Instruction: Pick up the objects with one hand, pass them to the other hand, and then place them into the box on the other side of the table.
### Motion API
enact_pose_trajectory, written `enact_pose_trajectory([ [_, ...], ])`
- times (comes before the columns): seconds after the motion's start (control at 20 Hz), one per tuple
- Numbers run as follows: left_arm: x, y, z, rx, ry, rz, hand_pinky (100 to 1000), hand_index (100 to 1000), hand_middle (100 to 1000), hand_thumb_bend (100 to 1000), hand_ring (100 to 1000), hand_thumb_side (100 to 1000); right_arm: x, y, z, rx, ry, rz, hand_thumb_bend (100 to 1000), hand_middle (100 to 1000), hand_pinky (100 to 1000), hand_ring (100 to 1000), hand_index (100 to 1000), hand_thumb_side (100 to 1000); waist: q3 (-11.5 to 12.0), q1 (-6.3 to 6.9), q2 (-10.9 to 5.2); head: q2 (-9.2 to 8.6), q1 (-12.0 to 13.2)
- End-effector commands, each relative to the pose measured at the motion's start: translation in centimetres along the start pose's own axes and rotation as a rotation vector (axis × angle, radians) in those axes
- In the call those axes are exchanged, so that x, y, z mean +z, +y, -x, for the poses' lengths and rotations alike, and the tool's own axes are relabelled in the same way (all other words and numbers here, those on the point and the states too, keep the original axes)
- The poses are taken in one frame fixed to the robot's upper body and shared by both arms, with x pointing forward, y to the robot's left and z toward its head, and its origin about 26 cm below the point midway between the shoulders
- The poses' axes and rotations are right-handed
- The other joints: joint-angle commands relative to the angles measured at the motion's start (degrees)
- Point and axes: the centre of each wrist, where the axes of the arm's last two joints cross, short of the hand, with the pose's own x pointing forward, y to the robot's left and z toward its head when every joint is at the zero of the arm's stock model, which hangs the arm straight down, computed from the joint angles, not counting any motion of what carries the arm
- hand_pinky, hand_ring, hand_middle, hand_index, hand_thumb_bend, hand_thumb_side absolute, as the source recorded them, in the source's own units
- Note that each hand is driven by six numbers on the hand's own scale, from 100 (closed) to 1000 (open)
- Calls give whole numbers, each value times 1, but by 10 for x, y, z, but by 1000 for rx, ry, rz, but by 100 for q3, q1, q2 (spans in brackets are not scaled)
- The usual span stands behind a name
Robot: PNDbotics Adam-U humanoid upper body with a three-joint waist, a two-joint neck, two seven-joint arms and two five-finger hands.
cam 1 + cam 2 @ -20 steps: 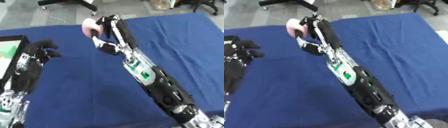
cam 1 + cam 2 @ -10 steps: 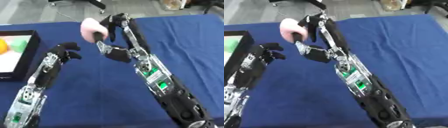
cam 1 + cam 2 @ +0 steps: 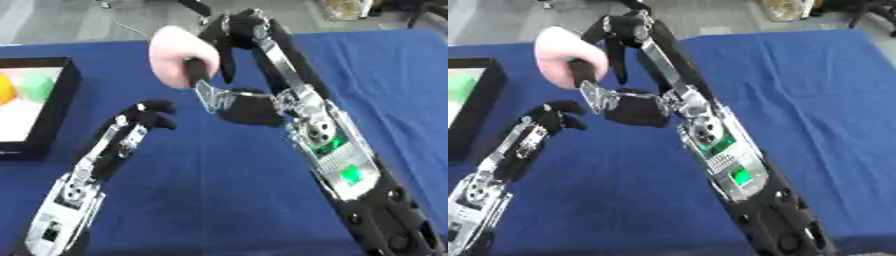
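No text, label, brand, number or sign can be read anywhere in either view. The right arm (image 3: 337, 155) carries lit green patches on its silver housing, but they show no legible characters, and the black box (image 3: 54, 111) at the left bears no marking that can be made out.

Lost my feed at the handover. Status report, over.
Right hand curled round the pink object, held above the blue table. Left hand below it, mostly open, holding nothing. Box at left edge. Nothing between the hands.
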Motion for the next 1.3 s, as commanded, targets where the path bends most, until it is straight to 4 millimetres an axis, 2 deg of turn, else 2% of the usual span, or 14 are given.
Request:
enact_pose_trajectory([
  [0.05, -5, 2, -6, -25, -36, 8, 800, 837, 726, 100, 669, 783, -3, -1, -6, -35, -13, -17, 100, 195, 478, 242, 332, 100, -8, -1, -46, -10, -4],
  [0.65, -9, 1, -17, 25, -131, 33, 803, 846, 735, 109, 680, 772, 3, 15, 15, -153, 95, -77, 100, 183, 444, 211, 327, 100, -4, -12, -20, -10, -80],
  [0.95, -11, 3, -22, 43, -165, 35, 803, 852, 741, 152, 686, 765, 5, 17, 18, -183, 114, -100, 100, 181, 436, 201, 327, 100, -2, -29, -20, -10, -108],
  [1.3, -14, 2, -25, 41, -183, 22, 805, 861, 754, 136, 696, 742, 3, 19, 17, -209, 111, -137, 100, 180, 436, 199, 328, 100, 2, -34, -28, -10, -128],
])
